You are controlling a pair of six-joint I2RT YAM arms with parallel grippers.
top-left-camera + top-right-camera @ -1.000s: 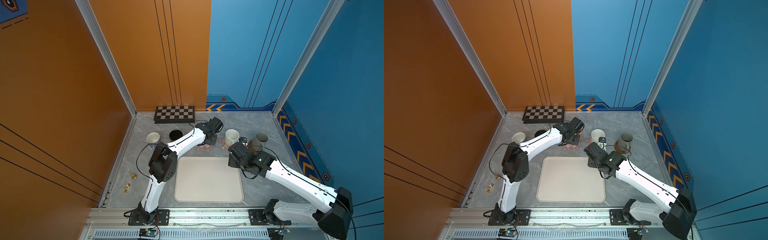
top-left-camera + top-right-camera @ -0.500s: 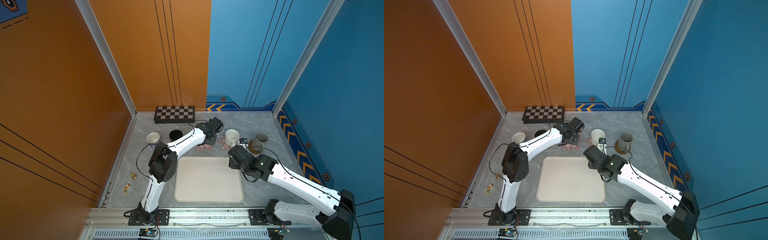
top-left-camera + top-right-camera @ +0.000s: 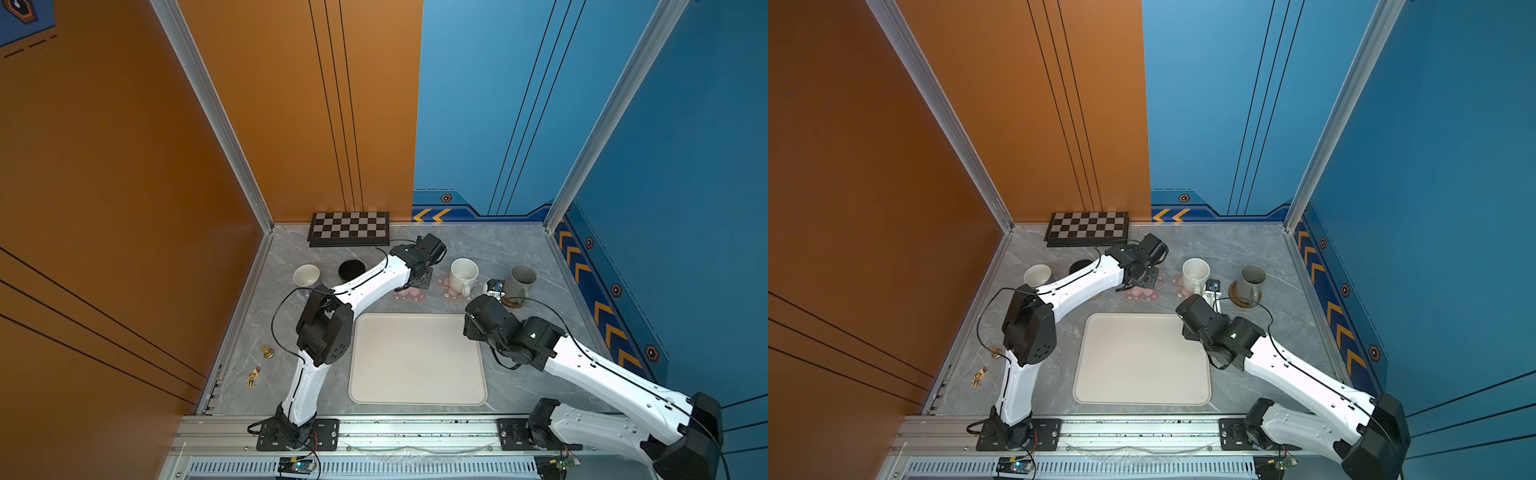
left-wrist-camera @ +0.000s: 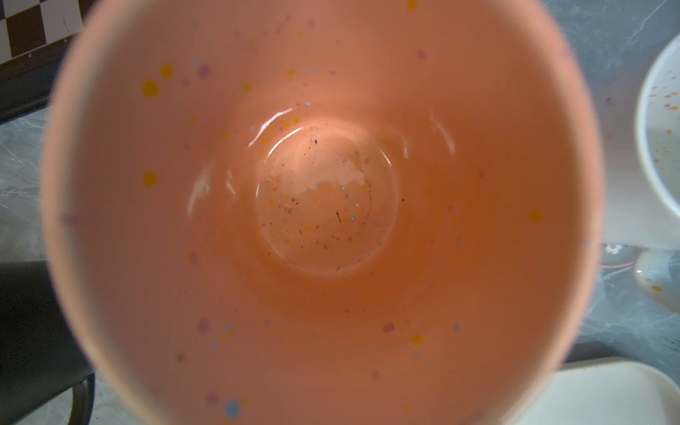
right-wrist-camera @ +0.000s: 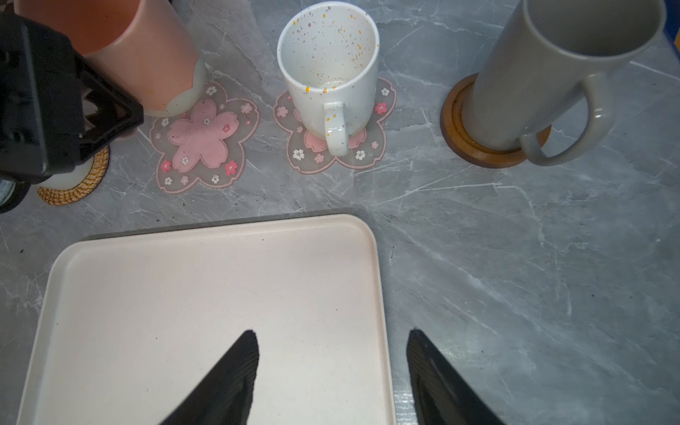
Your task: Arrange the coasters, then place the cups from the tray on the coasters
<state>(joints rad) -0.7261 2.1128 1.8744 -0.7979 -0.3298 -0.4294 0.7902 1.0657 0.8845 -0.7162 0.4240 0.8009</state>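
Observation:
My left gripper (image 5: 88,110) is shut on the orange cup (image 5: 140,62), whose speckled inside fills the left wrist view (image 4: 323,191). The cup's base sits at the far edge of a pink flower coaster (image 5: 204,140). The white speckled cup (image 5: 327,73) stands on the second pink coaster (image 5: 379,147), and the tall grey cup (image 5: 544,73) on the dark-brown wooden coaster (image 5: 474,147). A tan rattan coaster (image 5: 73,184) shows partly under the left arm. The black cup (image 3: 351,270) and lavender cup (image 3: 306,276) stand at the back left. My right gripper (image 5: 333,331) hangs open over the bare tray's (image 3: 415,361) far right corner.
The checkered board (image 3: 349,228) lies against the back wall. A small brass bell (image 3: 268,353) and a tiny figurine (image 3: 251,377) lie near the table's left edge. The left arm (image 3: 365,282) stretches across the table's left half.
My right arm has drawn back a little and to the right, away from the white cup, jaws still open. The left arm and the orange cup have not visibly moved.

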